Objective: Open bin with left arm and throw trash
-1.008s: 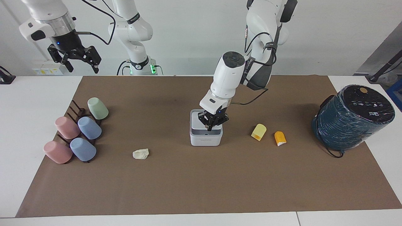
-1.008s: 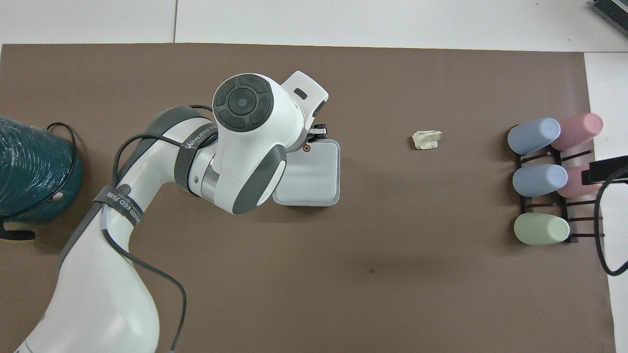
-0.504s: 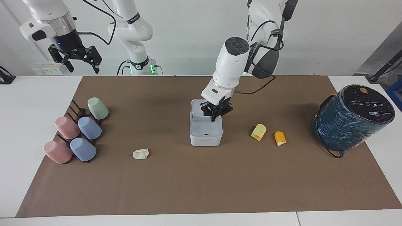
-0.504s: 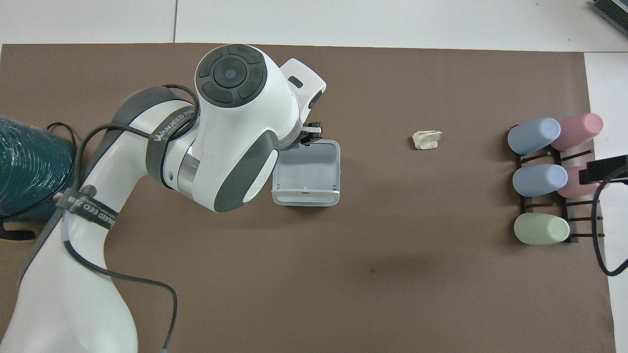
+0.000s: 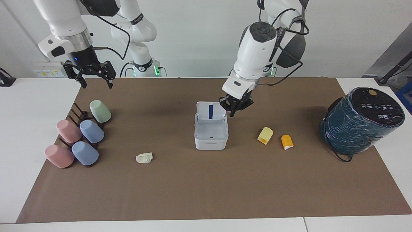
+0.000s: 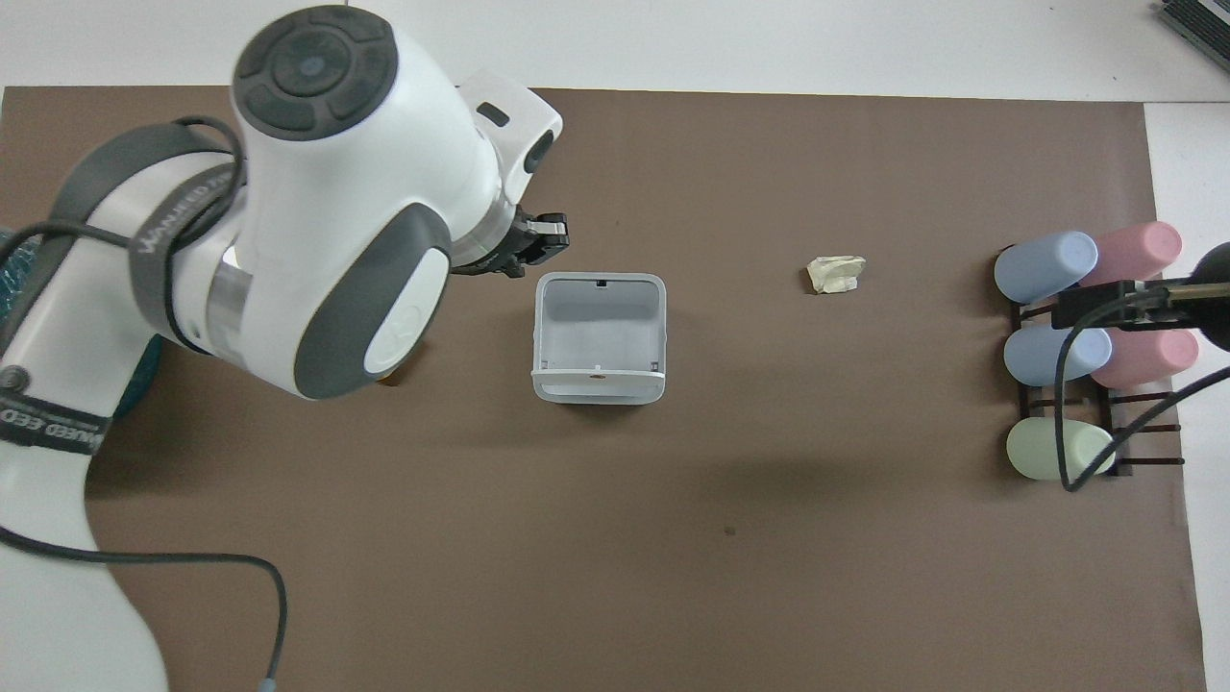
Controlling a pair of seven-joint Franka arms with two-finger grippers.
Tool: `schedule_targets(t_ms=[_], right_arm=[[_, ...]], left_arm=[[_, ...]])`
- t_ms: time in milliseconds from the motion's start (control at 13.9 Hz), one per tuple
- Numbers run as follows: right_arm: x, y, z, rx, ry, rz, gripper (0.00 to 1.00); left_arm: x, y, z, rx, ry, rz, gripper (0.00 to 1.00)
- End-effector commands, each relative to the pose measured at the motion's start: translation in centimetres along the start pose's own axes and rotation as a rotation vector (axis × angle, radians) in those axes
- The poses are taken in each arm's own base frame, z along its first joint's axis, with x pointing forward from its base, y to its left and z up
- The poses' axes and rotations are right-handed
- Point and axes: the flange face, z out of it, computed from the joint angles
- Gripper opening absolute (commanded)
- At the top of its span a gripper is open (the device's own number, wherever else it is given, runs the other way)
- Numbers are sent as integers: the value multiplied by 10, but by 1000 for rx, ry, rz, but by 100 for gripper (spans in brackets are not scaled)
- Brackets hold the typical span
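Trash, a pale yellow plastic scrap (image 5: 265,135), lies beside the open small white square plastic bin (image 5: 211,137), nearest the closed, empty left end effector (image 5: 234,109); the right end effector (image 5: 91,74) waits open.

A robotics lab is shown. Two white Franka arms (image 5: 254,48) are mounted at a white table (image 5: 38,96) covered by a brown paper mat (image 5: 193,187), against a bare white wall (image 5: 193,32). Cables are strung along the arms, status lights glow green at one base (image 5: 156,71), and everyday props are laid out as for a test.
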Motion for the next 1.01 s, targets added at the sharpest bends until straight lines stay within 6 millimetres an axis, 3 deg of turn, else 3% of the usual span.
schedule_targets(t_ms=[0, 216, 576, 720, 936], right_arm=[[-1, -11, 28, 21, 29, 32, 100], [4, -15, 63, 57, 26, 51, 100], [39, -21, 127, 65, 52, 227, 100], [50, -51, 160, 75, 54, 331, 100], [62, -83, 203, 88, 61, 452, 100]], left_arm=[[2, -55, -45, 10, -24, -23, 0], [14, -134, -77, 36, -63, 43, 0], [27, -245, -109, 60, -86, 137, 0], [29, -264, -113, 99, -90, 159, 0], [25, -261, -114, 107, -96, 167, 0]])
